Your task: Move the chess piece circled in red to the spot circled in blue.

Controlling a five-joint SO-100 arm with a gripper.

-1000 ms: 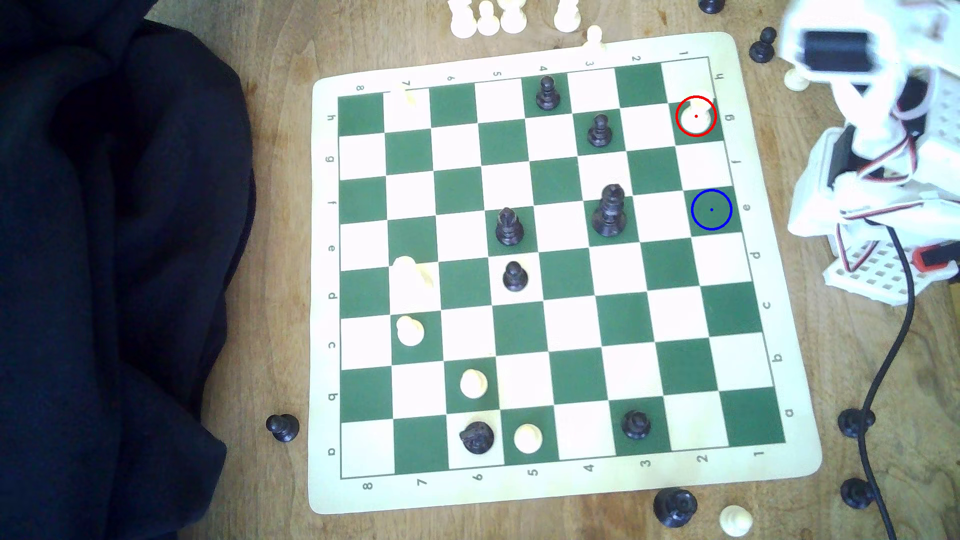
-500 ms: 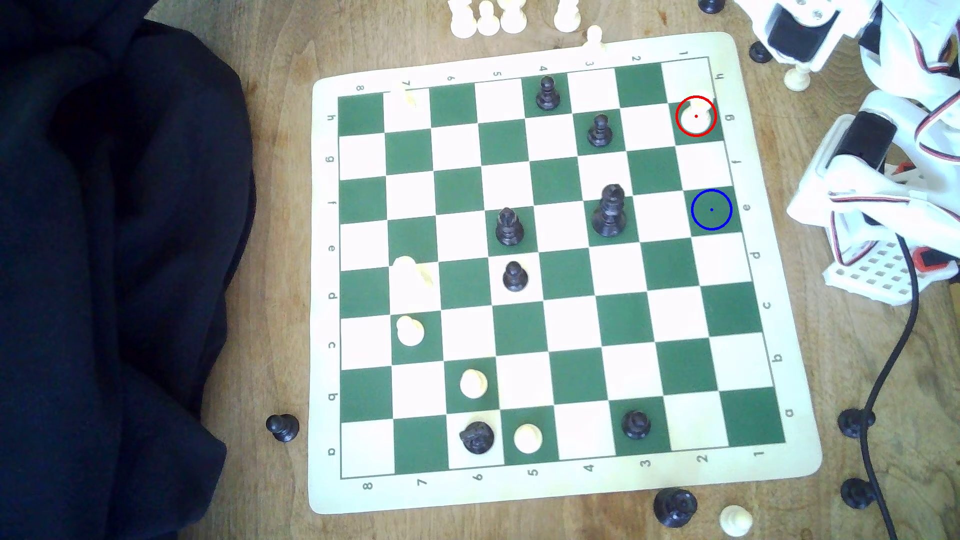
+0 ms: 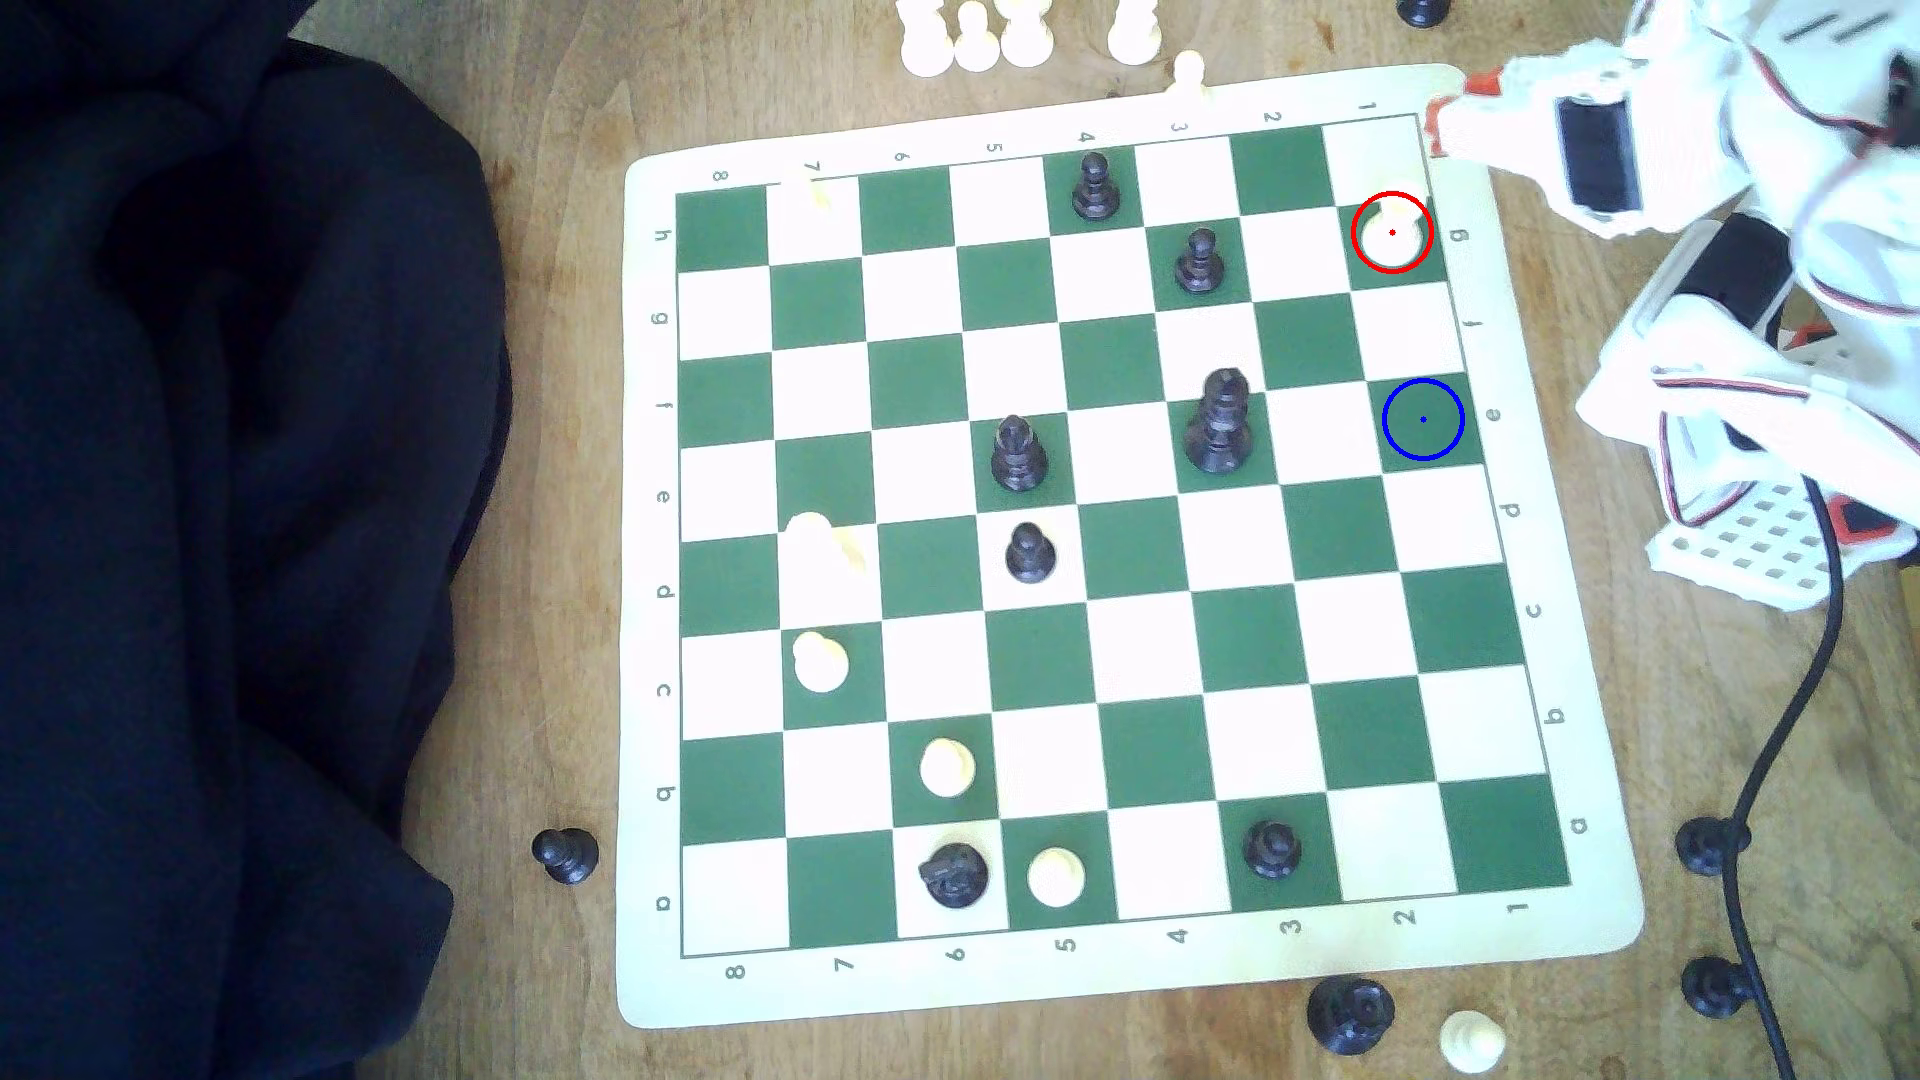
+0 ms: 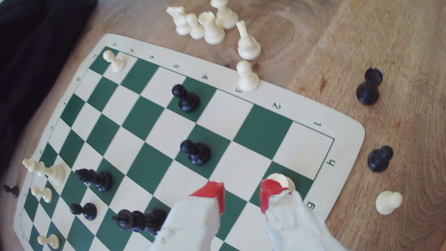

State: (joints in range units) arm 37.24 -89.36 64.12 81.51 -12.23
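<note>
The chess piece [image 3: 1392, 234], small and cream-white, stands inside the red ring on a green square by the board's far right corner in the exterior view. The spot [image 3: 1423, 420] is the blue-ringed green square two squares nearer along the same edge file, and it is bare. My gripper [image 3: 1460, 99] hangs over the board's top right corner, just beyond the piece. In the wrist view the gripper [image 4: 241, 193] is open with only board between its red-tipped fingers [image 4: 212, 193]. The chess piece [image 4: 283, 181] sits just past one fingertip, partly covered by it.
Black pieces [image 3: 1200, 262] [image 3: 1221, 421] stand two files to the exterior view's left of the piece. Loose white pieces [image 3: 977, 42] and black ones [image 3: 1709, 841] lie off the board [image 3: 1143, 976]. A dark cloth [image 3: 208, 519] covers the left. A black cable [image 3: 1787, 706] runs down the right.
My gripper has swung from off the board's right side toward the exterior view's left and now reaches over the board's top right corner. No chess piece has moved.
</note>
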